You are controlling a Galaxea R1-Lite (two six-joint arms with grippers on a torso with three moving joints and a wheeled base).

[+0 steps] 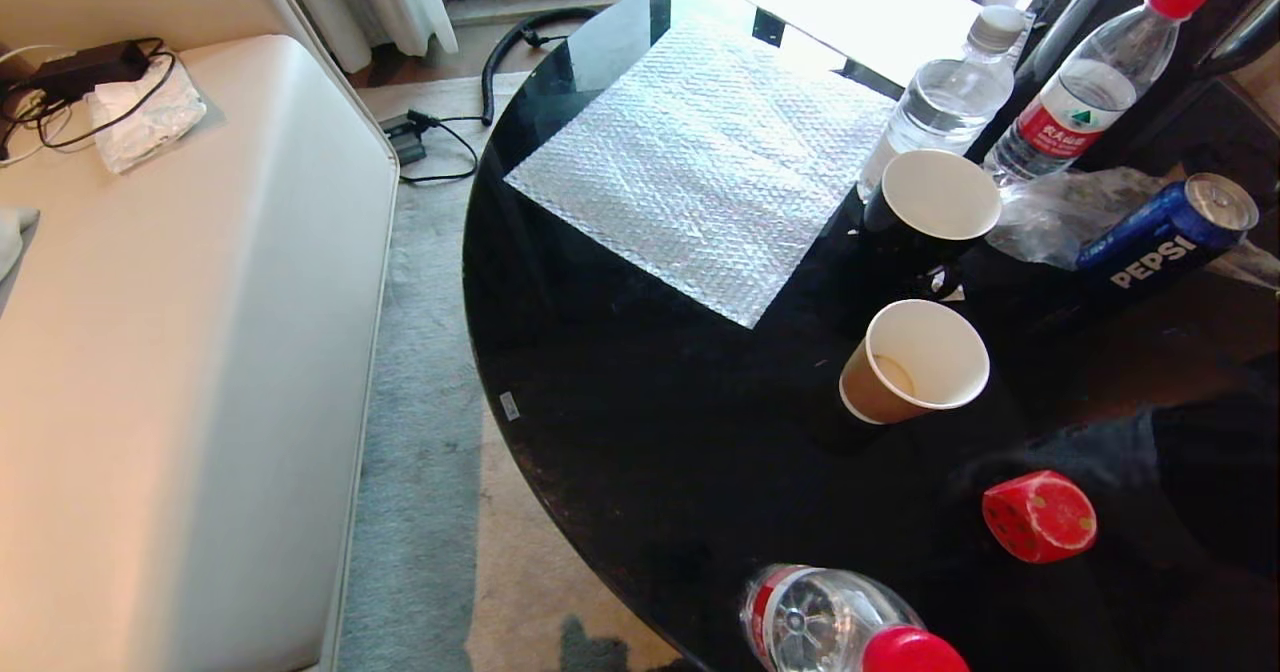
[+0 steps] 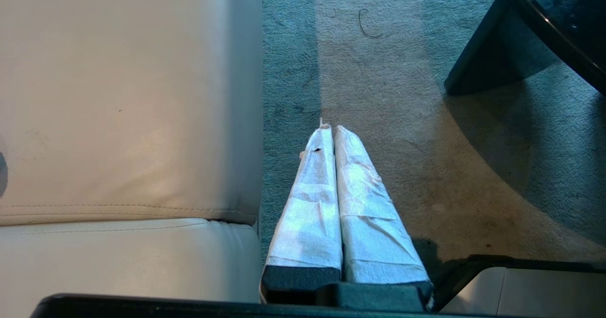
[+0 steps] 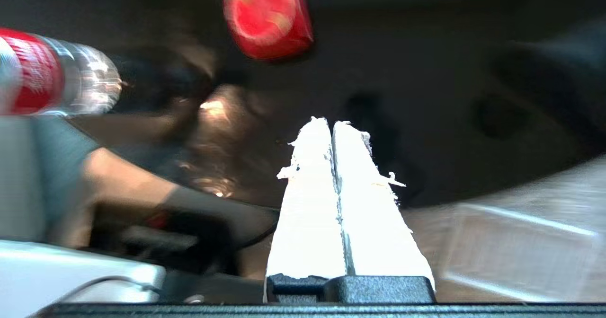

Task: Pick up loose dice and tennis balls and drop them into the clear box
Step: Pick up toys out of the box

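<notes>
One die in view: red die (image 1: 1039, 516), round-cornered, dark pips on the side facing left, sitting on the black table (image 1: 640, 432) near its near right edge
Same die from the right wrist: red die (image 3: 268, 16), blurred, on the dark table top ahead of the gripper tips and apart from them
Right gripper (image 3: 333, 125): white-wrapped fingers pressed together, holding nothing, hanging over the table's near edge; not seen in the head view
Left gripper (image 2: 330, 129): wrapped fingers together, empty, over the grey carpet (image 2: 378, 95) between the cream sofa (image 2: 128, 95) and the table's base
Nearest neighbour: water bottle (image 1: 840, 622) with red cap, standing on the table at its near edge, just left of the red die
Paper cups: brown cup (image 1: 915, 362) beyond the die, black cup (image 1: 925, 212) behind that, both with white insides and open tops
Far right: two upright water bottles, one white-capped (image 1: 950, 92), one red-capped (image 1: 1095, 82); blue Pepsi can (image 1: 1170, 237) by crumpled clear plastic
Table middle: sheet of bubble wrap (image 1: 700, 162) lying flat
Left of table: cream sofa with black cables and a white wad on it
</notes>
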